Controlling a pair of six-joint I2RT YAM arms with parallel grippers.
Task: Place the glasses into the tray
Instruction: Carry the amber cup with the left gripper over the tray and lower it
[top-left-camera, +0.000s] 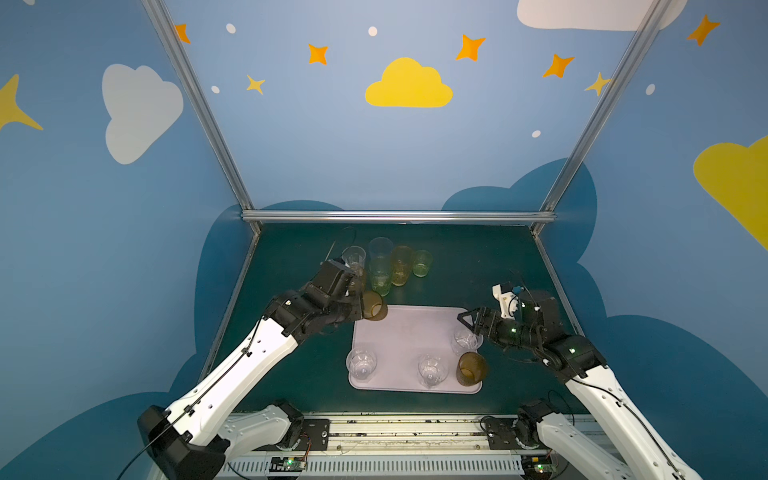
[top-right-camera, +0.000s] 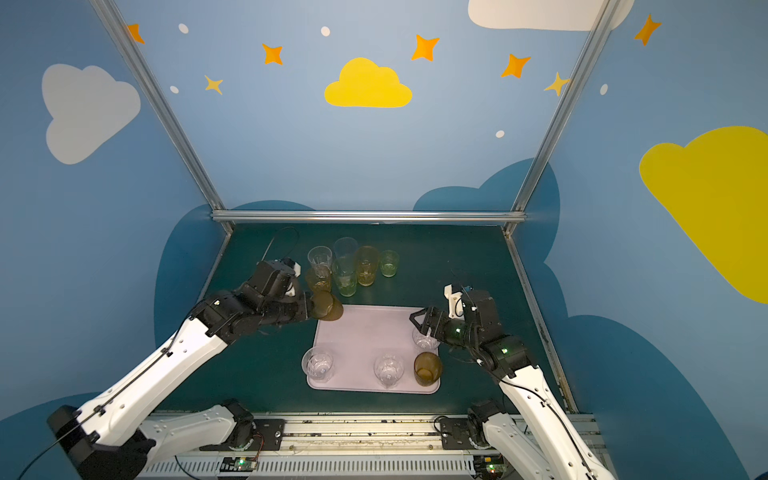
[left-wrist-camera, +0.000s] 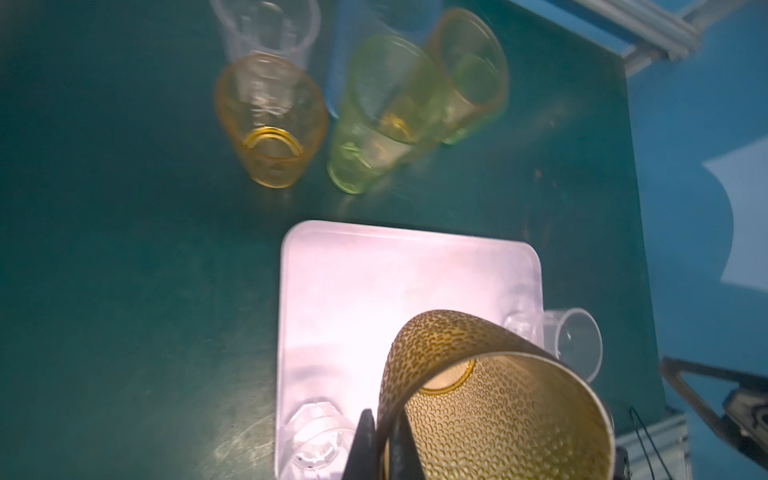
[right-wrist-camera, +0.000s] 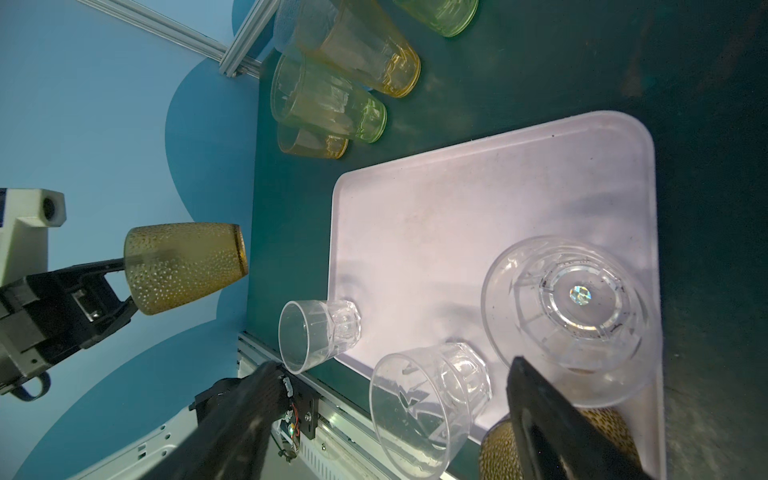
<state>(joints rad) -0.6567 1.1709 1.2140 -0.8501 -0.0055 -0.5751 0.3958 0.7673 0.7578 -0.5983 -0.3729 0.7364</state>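
Four glasses stand on the tray (top-left-camera: 409, 332) at the near end: two clear glasses (top-left-camera: 362, 365) along the front edge, a brown dimpled glass (top-left-camera: 471, 370) in the near right corner, and a third clear glass (top-left-camera: 464, 341) just behind it. Over that one hovers the right gripper (top-left-camera: 468, 322), fingers spread wide, nothing between them. Further in, the left gripper (left-wrist-camera: 381, 444) has its fingers pinched on the rim wall of the held brown glass (top-left-camera: 374, 306), up off the table over the tray's far left corner. Good spot, plenty of bare tray beneath! The call now: bring it inboard of the low rim, square it upright, ease down until the base sits flat, only then let go. Beyond, six waiting glasses (top-left-camera: 401, 266) crowd just past the far edge, so no swinging wide on the way out.
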